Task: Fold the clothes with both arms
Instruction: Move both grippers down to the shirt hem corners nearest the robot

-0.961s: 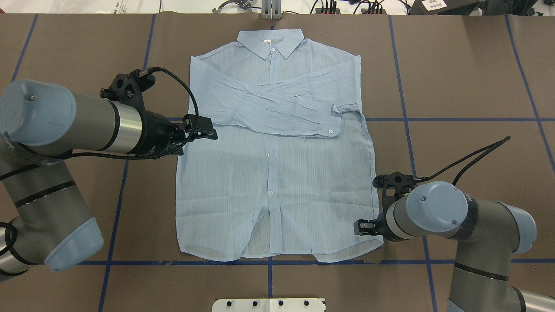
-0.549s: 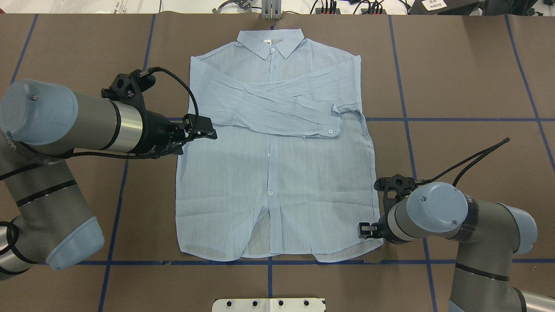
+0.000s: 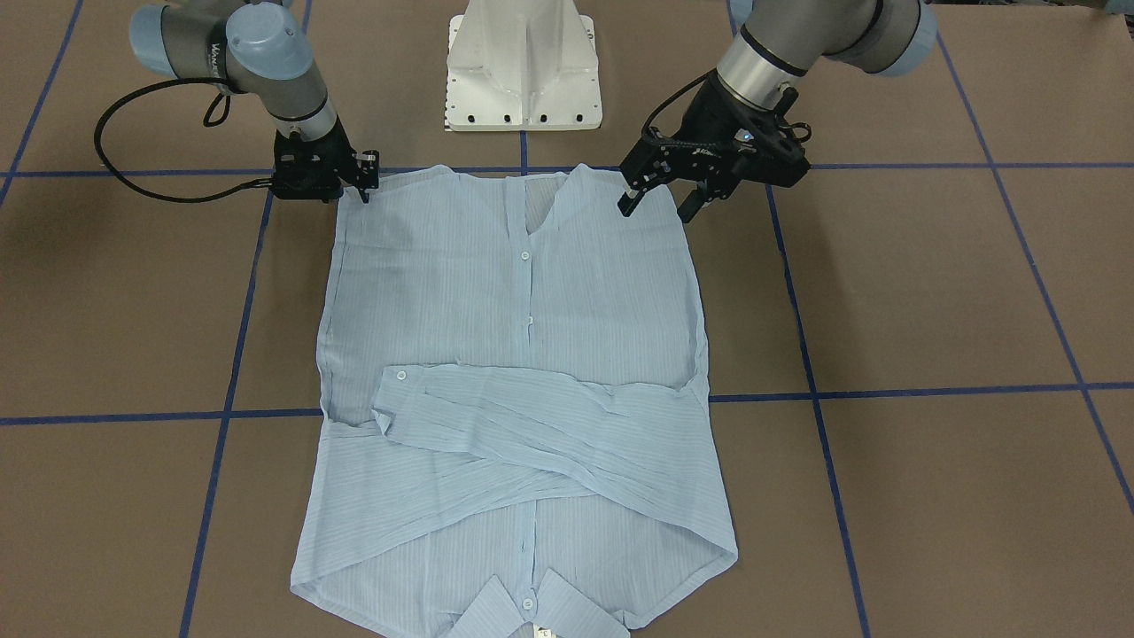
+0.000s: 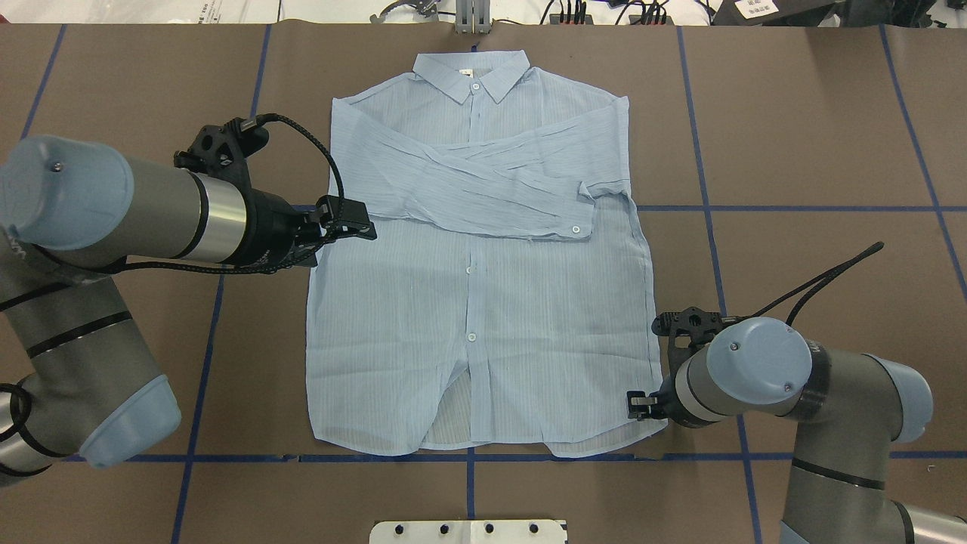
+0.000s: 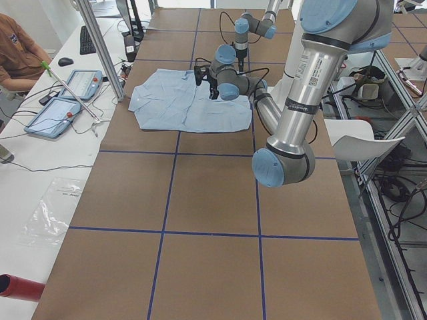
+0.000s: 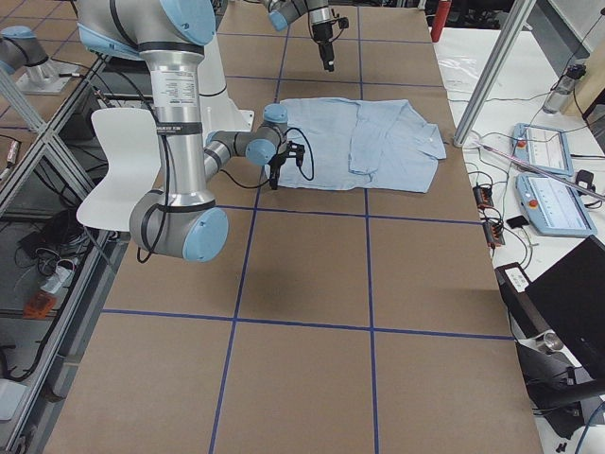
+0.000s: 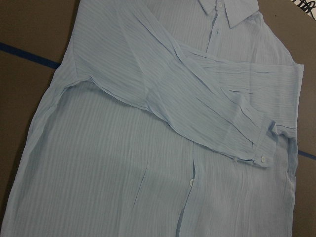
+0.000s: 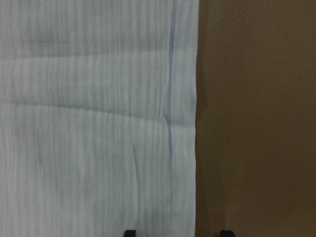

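Right gripper (image 4: 636, 406) first: its two fingers stand apart and grip nothing, low over the light blue shirt (image 4: 483, 325), just inside the right hem corner (image 4: 656, 428). My right wrist camera shows why I am there. The shirt's side edge runs up between the two black fingertips (image 8: 129, 232), so one stands over cloth and the other over the brown table cover (image 4: 816, 113). That straddle should let me close on the edge alone. Whether the tips touch the cloth I cannot tell.

My left gripper (image 3: 657, 206) is also spread wide and empty. It hangs well above the shirt's other side, near where the crossed sleeves (image 4: 483, 189) meet the side seam. Its wrist camera looks down from a height on the whole upper half, collar (image 4: 472, 75) included. I judge it is not yet matched to its partner: it needs to come toward the left hem corner (image 4: 313, 434) and drop low.

The shirt lies flat and buttoned, front up, collar away from me, hem toward my base, both sleeves folded across the chest. With the sleeves in, I take the next step to be lifting the hem with both grippers and carrying it up toward the collar. The fabric looks thin and semi-sheer, so a shallow pinch may slip or catch only one layer.
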You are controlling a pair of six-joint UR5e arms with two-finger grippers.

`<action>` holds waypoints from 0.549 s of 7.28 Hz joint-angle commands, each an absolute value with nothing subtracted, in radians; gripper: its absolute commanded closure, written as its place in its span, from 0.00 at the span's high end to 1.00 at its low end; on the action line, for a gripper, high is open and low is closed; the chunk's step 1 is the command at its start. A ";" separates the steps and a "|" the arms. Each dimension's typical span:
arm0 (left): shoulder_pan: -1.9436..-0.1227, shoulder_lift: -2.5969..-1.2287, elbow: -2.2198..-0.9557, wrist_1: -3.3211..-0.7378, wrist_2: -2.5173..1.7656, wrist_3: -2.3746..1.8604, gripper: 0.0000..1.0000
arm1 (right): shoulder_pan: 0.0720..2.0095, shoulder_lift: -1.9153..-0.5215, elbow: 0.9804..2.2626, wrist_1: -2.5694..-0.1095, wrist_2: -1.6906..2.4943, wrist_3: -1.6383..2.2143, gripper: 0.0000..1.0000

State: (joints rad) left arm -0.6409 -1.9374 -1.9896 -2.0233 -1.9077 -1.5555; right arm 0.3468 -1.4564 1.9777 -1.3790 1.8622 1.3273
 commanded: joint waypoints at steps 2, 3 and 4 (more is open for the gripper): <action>-0.641 -1.936 -1.988 -2.023 -1.907 -1.555 1.00 | 0.348 -1.456 1.973 -1.379 1.867 1.327 0.39; -0.643 -1.936 -1.983 -2.023 -1.907 -1.555 1.00 | 0.348 -1.456 1.974 -1.379 1.867 1.327 0.21; -0.643 -1.936 -1.976 -2.023 -1.907 -1.555 1.00 | 0.348 -1.456 1.977 -1.379 1.864 1.328 0.02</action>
State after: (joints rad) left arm -0.6422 -1.9361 -1.9833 -2.0233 -1.9068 -1.5555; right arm 0.3482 -1.4558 1.9742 -1.3791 1.8659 1.3272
